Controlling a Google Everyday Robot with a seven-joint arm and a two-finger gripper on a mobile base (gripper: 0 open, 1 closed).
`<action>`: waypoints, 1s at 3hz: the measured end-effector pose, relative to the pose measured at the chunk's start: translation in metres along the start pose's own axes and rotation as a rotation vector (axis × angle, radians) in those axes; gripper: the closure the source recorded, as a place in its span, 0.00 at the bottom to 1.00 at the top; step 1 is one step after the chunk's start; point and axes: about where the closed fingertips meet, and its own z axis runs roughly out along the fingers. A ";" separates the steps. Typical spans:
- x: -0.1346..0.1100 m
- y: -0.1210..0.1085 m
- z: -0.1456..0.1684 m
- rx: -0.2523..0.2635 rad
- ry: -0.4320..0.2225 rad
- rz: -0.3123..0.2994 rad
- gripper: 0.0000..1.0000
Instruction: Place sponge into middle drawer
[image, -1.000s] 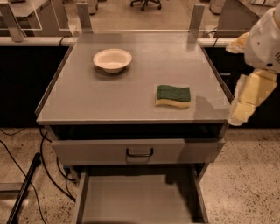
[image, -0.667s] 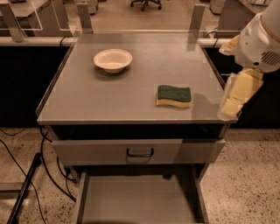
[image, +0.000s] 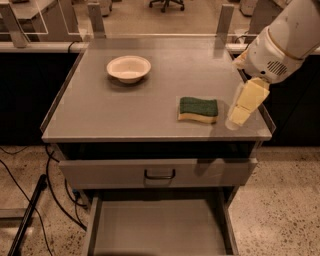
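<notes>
Green-topped sponge (image: 198, 109) flat on tabletop (image: 150, 100), gripper (image: 239, 115) just beside it, open/shut can't tell; mid drawer (image: 160, 227) out below.

Sponge (image: 198, 109): small rectangle, dark green scrub face up, yellow foam showing along the near edge. It lies flat, long side running left to right. It sits just left of the gripper (image: 239, 115), near the tip but apart from it.

Middle drawer (image: 160, 227): wide, shallow, grey metal, pulled open. Flat floor and thin side walls show. It lies well below the gripper and to its left, well apart from the sponge.
</notes>
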 end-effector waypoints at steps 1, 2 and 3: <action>-0.013 -0.011 0.020 0.004 -0.049 -0.003 0.00; -0.026 -0.019 0.036 0.019 -0.094 -0.017 0.00; -0.034 -0.025 0.054 0.022 -0.119 -0.030 0.00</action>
